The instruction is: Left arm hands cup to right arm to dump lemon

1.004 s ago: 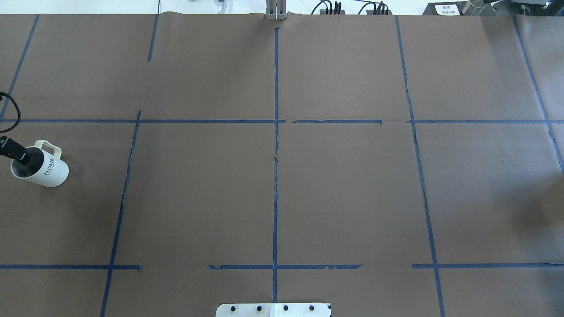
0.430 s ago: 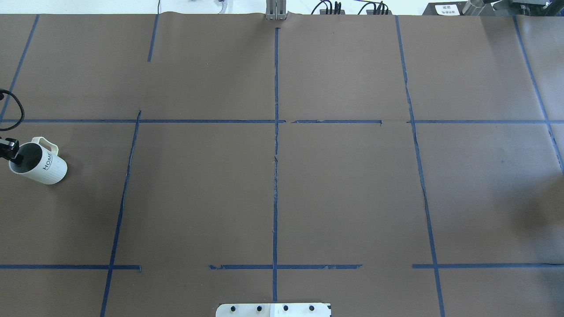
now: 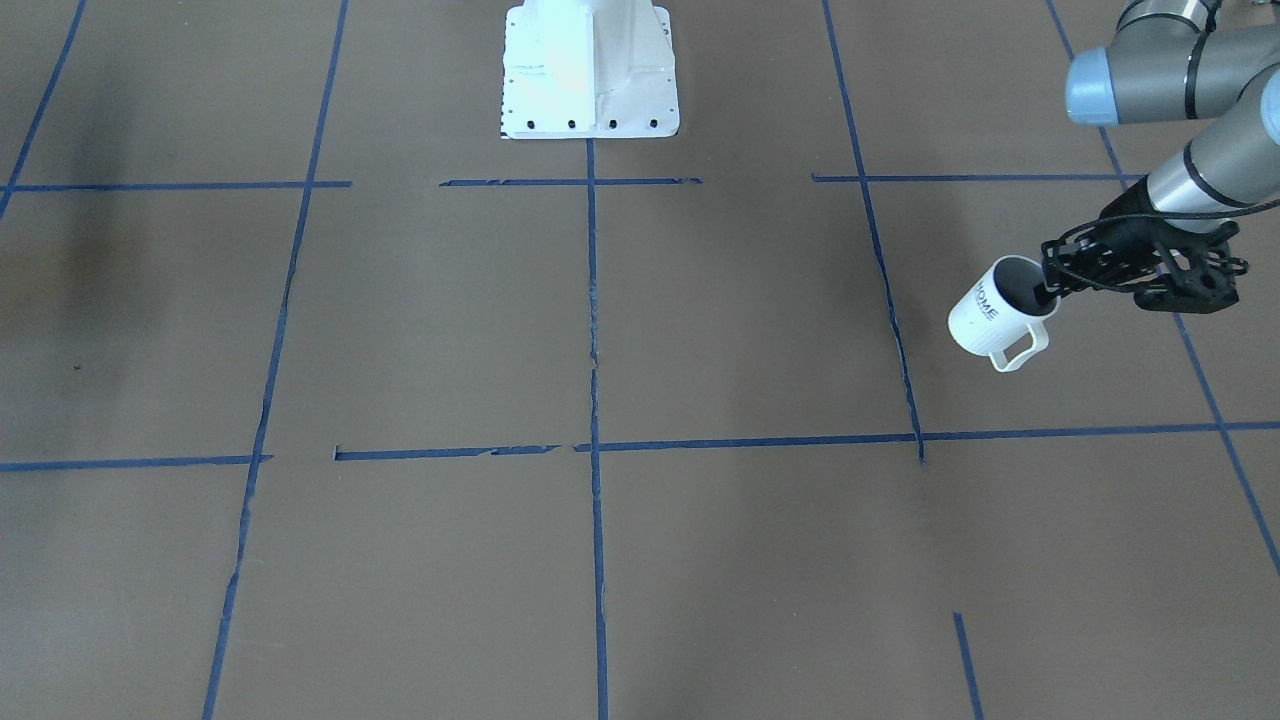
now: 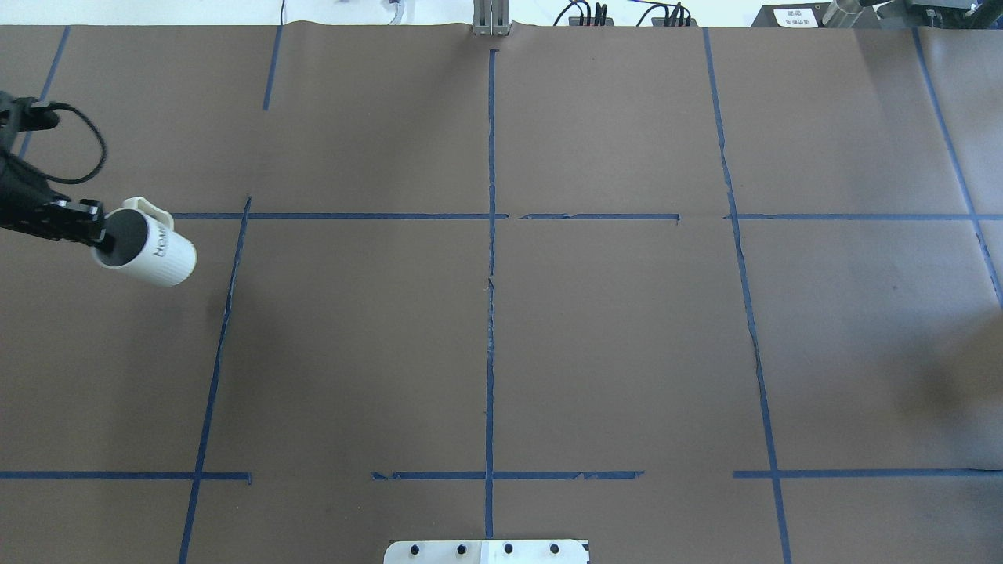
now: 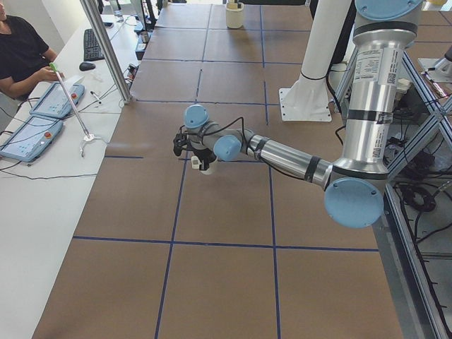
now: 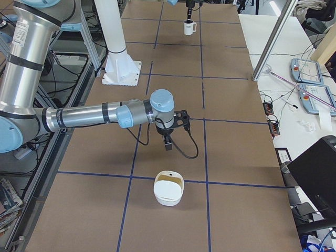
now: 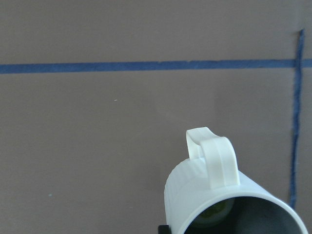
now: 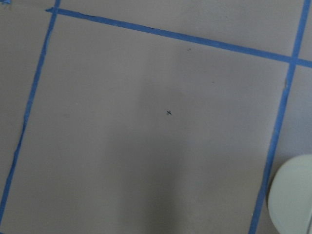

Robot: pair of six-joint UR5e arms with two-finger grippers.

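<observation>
The left claw (image 4: 100, 235) is clamped on the rim of the cup (image 4: 154, 256), holding it tilted above the tabletop (image 4: 501, 329) on the robot's left side. The cup is white with a loop handle, grey inside and dark "HOME" lettering; the yellow-green lemon (image 7: 214, 218) lies inside. Whether the right claw (image 6: 168, 143) is closed I cannot tell
</observation>
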